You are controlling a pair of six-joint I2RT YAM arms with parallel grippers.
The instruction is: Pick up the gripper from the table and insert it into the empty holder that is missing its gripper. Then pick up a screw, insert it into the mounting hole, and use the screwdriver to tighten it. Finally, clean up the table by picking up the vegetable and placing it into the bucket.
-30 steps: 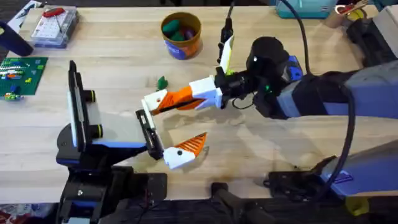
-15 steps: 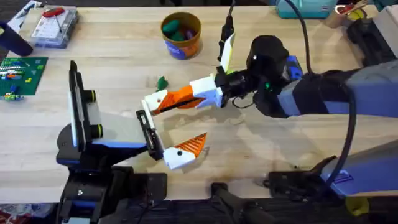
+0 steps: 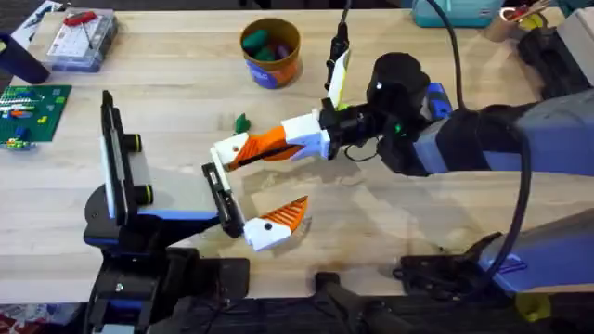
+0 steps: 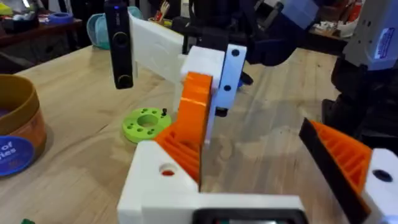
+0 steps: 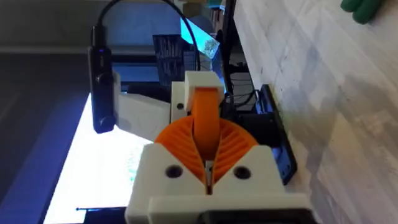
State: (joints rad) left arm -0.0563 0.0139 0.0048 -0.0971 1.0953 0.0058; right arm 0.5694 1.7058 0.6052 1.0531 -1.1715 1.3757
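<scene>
The gripper (image 3: 229, 148), a white block with an orange wedge, is pinched by its wedge in my right gripper (image 3: 249, 151), which reaches in from the right. Its white base touches the top of the holder (image 3: 221, 197), the black bracket ending my left arm. In the left wrist view the gripper (image 4: 186, 134) stands upright beside the ribbed orange twin finger (image 4: 345, 162), with a wide gap between them. My left gripper (image 3: 267, 190) is open. In the right wrist view my right gripper (image 5: 206, 127) is shut on the orange wedge (image 5: 205, 106). The green vegetable (image 3: 242, 122) lies on the table (image 3: 167, 83), below the bucket (image 3: 271, 54).
A black upright stand (image 3: 111, 158) rises at the left by my left arm. A clear box with a red-handled tool (image 3: 79, 32) and a green board (image 3: 28, 107) sit far left. A green disc (image 4: 146, 123) lies under my right gripper. A white camera mount is beside my right wrist.
My right gripper has shifted the gripper very slightly left toward the holder. Everything else is still.
</scene>
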